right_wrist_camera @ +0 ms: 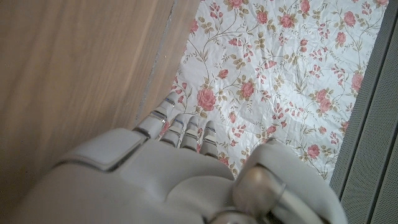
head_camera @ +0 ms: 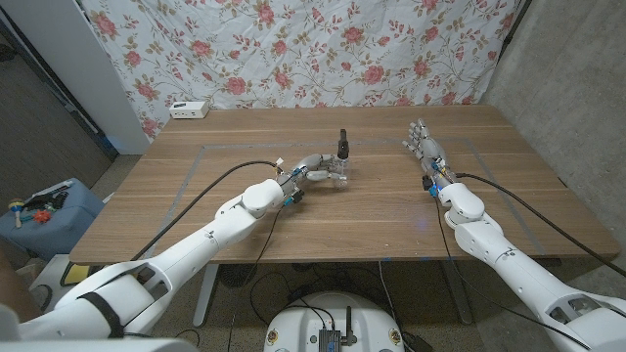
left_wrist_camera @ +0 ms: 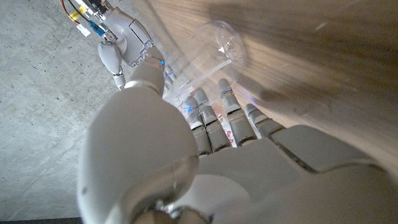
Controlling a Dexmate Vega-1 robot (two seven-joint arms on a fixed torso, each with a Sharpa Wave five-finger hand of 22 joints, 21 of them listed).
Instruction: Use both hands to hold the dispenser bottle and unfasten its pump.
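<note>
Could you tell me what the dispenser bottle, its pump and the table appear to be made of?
Dispenser bottle: clear, glossy, probably plastic; the wood shows through it. Pump: black, probably plastic, finish too small to judge. Table: brown wood or wood-look laminate with visible grain and a low sheen.

Clear glossy plastic bottle point(head_camera: 335, 174), black pump point(head_camera: 343, 144), matt wooden table point(head_camera: 372, 220), floral cloth backdrop point(head_camera: 323, 49)

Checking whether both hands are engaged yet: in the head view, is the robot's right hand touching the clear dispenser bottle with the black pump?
No, the right hand stands apart from the clear dispenser bottle, beside which only the left hand sits.
</note>
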